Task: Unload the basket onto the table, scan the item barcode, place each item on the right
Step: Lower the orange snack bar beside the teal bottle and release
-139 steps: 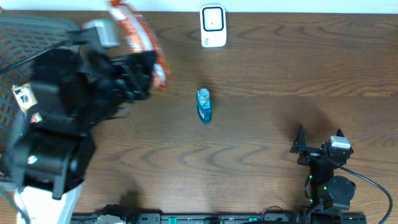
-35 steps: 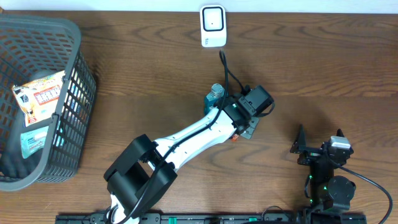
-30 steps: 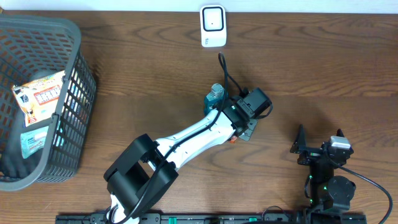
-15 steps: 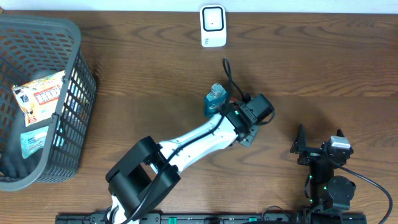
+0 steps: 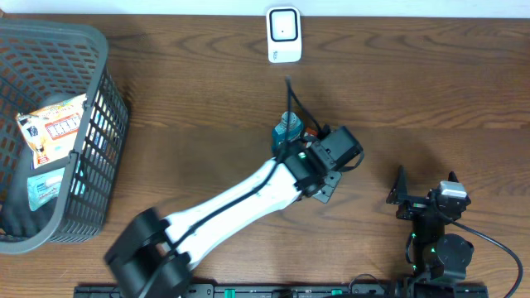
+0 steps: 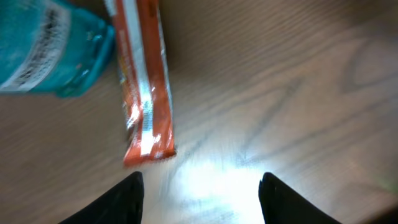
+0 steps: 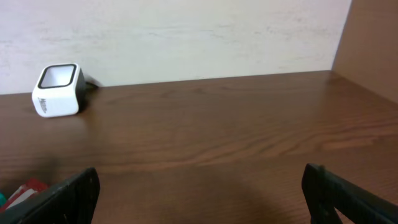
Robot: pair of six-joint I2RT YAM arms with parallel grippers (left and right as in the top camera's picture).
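White left arm [image 5: 240,194], black left tool [image 6: 200,186] (green light glowing).

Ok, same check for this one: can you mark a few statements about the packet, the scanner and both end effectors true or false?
1. The left end effector grips the orange packet. False: its jaws stand apart with nothing between them, and the packet lies on the table.
2. The orange packet lies beside the teal bottle. True.
3. The white scanner sits inside the basket. False: it stands on the table at the far edge, well away from the basket.
4. The right end effector is open and empty. True.
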